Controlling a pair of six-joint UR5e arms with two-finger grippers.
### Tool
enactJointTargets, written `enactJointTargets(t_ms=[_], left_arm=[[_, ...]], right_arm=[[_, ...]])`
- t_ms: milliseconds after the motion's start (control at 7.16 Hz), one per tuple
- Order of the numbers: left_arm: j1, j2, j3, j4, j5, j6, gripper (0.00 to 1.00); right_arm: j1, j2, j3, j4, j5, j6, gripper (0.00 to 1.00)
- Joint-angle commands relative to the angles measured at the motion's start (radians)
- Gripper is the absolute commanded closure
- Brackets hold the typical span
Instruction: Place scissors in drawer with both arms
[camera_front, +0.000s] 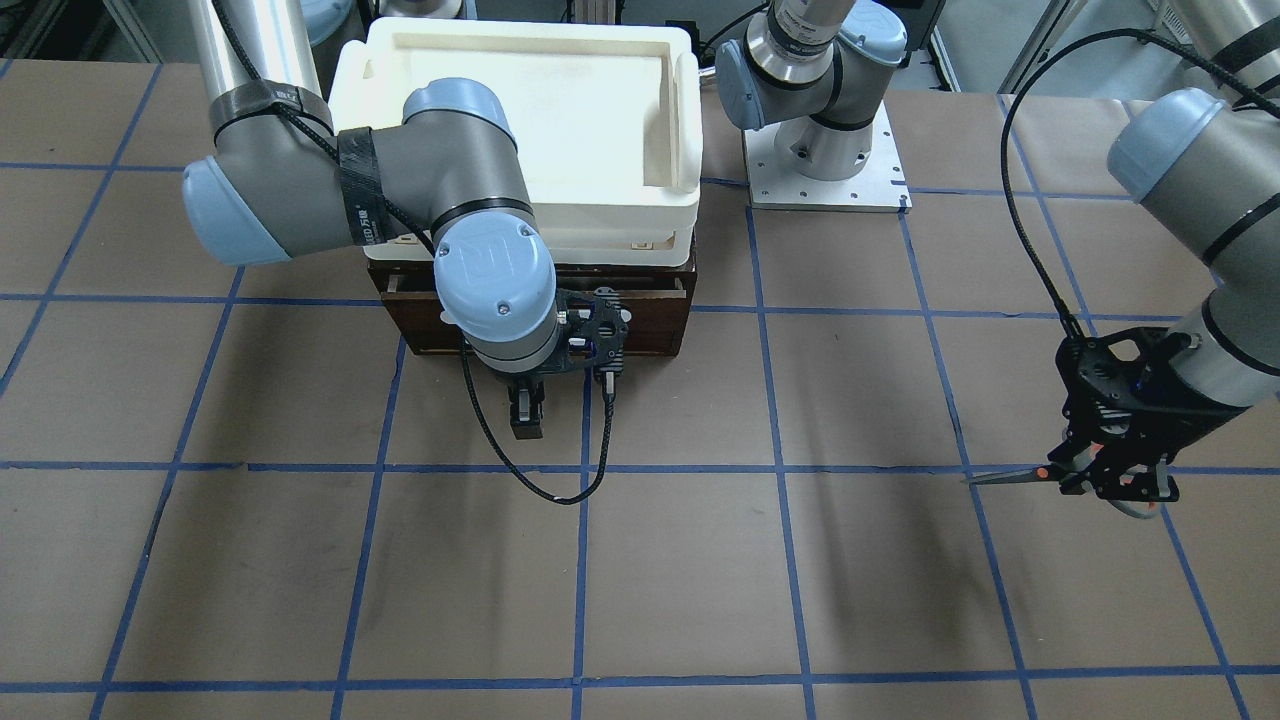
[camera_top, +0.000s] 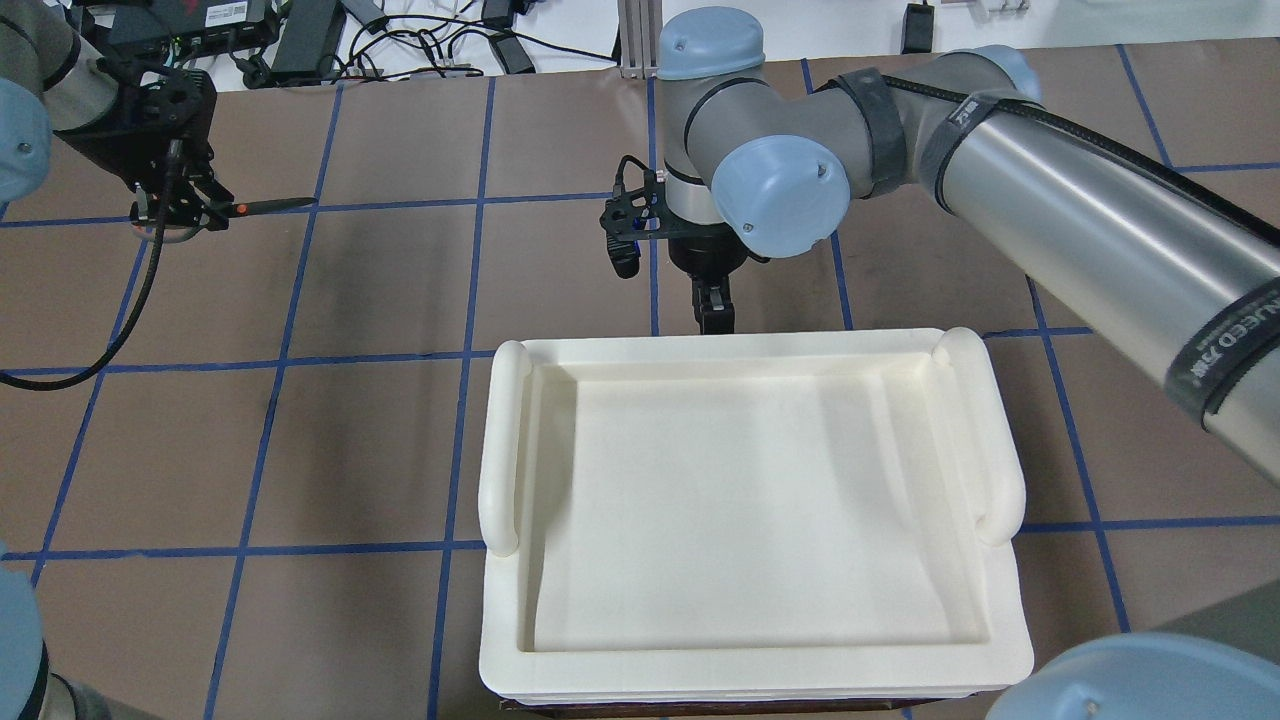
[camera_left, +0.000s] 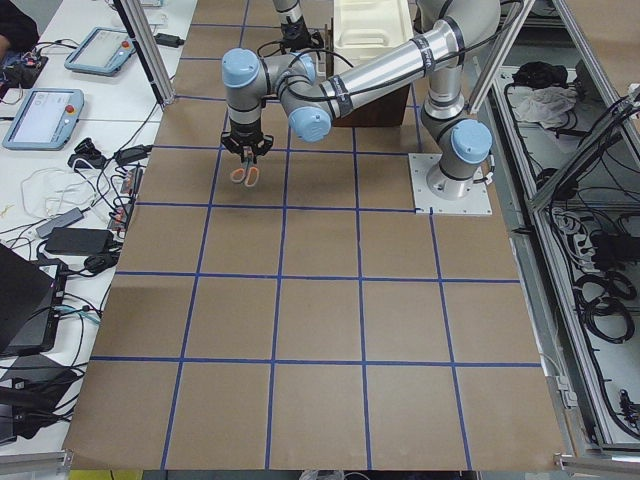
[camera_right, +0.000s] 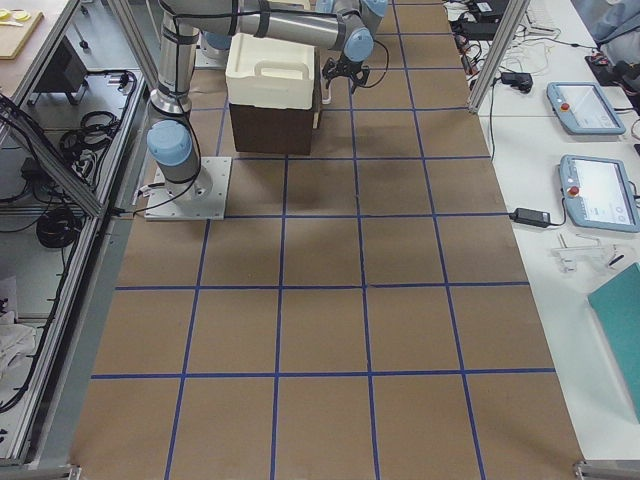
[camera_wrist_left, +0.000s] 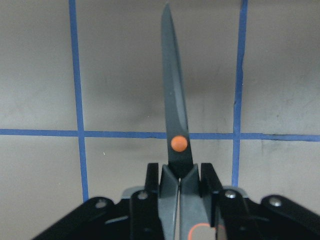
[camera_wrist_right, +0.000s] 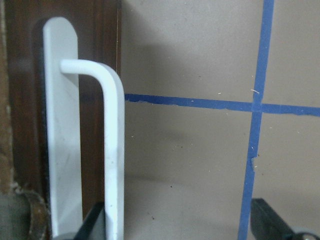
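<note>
My left gripper (camera_front: 1110, 470) is shut on the scissors (camera_front: 1010, 476) by the handle end and holds them level, away from the chest, with the dark blades pointing out. The left wrist view shows the blades and orange pivot dot (camera_wrist_left: 178, 143) between the fingers. My right gripper (camera_front: 527, 415) is in front of the dark-brown drawer (camera_front: 650, 320), which sits under the tray. In the right wrist view the white bar handle (camera_wrist_right: 112, 150) runs just inside one finger (camera_wrist_right: 92, 222), and the jaws stand wide apart.
A cream-white plastic tray (camera_top: 505, 450) lies on top of the brown chest (camera_right: 270, 125) and hides the drawer from overhead. The left arm's base plate (camera_front: 828, 180) is beside the chest. The brown table has a blue tape grid.
</note>
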Motion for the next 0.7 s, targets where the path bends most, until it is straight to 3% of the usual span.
enactJointTargets(t_ms=[0, 559], left_arm=[[-0.001, 0.004, -0.002, -0.007, 0.016, 0.0, 1.0], [-0.001, 0.005, -0.002, -0.012, 0.018, 0.0, 1.0]], right_arm=[[-0.001, 0.01, -0.007, -0.018, -0.007, -0.002, 0.0], [-0.001, 0.033, -0.05, -0.033, -0.007, -0.005, 0.0]])
